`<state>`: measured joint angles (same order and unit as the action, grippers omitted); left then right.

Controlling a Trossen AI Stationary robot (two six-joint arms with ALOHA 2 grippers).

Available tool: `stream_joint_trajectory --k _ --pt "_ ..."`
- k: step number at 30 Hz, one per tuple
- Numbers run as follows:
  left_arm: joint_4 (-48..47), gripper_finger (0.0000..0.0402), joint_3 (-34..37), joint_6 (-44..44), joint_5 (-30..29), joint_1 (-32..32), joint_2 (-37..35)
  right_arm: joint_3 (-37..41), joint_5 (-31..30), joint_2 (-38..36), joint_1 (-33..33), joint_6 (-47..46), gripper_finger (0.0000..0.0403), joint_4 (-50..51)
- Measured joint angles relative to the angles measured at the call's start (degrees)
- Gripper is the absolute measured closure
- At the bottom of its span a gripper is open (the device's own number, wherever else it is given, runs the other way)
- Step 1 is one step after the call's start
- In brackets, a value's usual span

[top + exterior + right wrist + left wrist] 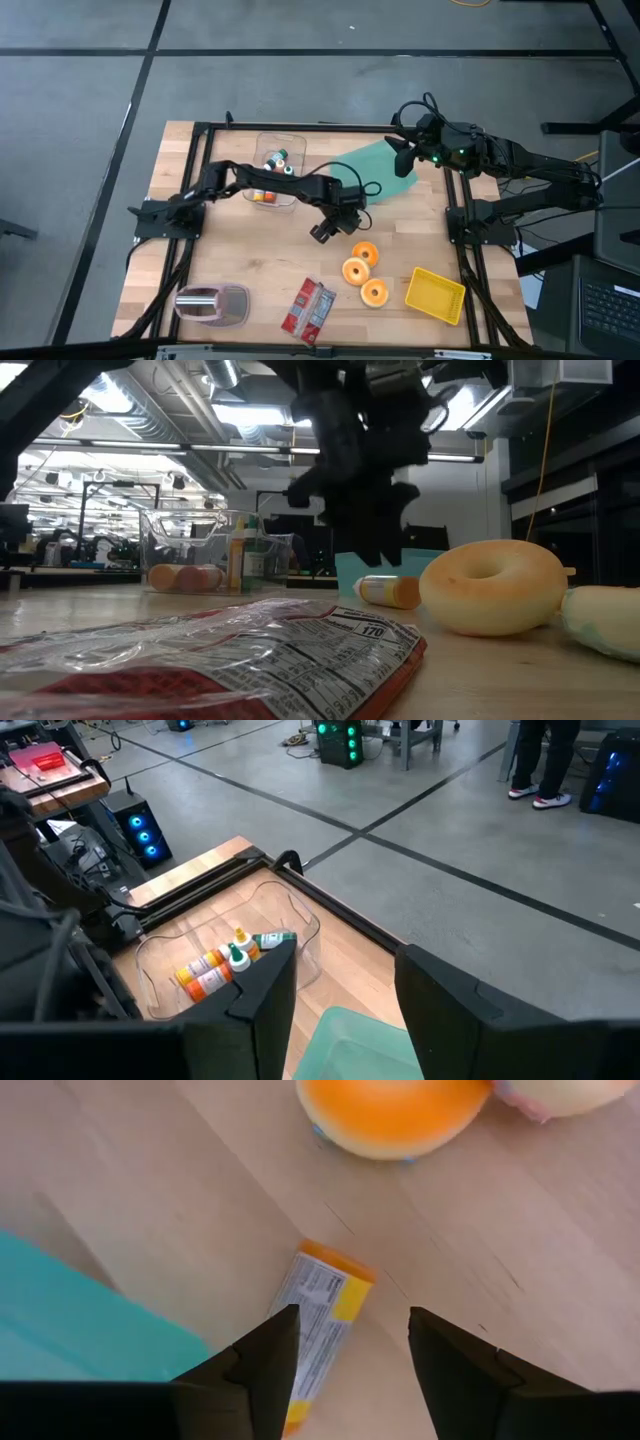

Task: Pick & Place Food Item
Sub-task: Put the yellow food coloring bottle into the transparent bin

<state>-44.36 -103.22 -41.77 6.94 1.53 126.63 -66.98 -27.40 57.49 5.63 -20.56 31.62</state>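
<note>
A small orange bottle with a white label (318, 1318) lies on its side on the wooden table, beside the teal board (70, 1320); the low view shows the bottle (388, 591) too. My left gripper (350, 1320) hangs just above it, pointing steeply down and open. One finger stands over the bottle's lower end and the other is off to its side. Three orange ring donuts (363, 272) lie close by on the near-right side. My right gripper (345, 960) waits open, high over the board's far right corner (405, 155).
A clear bin (275, 170) holding several small bottles stands at the far side, left of the middle. A red snack packet (308, 305), a yellow tray (435, 295) and a silver and pink appliance (212, 305) line the near edge. Bare wood lies left of my left gripper.
</note>
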Motion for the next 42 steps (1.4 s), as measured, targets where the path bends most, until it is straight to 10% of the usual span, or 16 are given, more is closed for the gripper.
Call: stream_joint_trajectory --k 22,42 --pt "3.61 0.0229 0.52 -2.63 -2.62 0.21 3.60 0.00 -0.04 0.00 0.00 0.02 0.0234 0.05" --pt "-0.79 0.0271 0.01 13.70 1.43 -0.64 5.22 0.00 1.31 0.00 0.01 0.68 0.0234 0.01"
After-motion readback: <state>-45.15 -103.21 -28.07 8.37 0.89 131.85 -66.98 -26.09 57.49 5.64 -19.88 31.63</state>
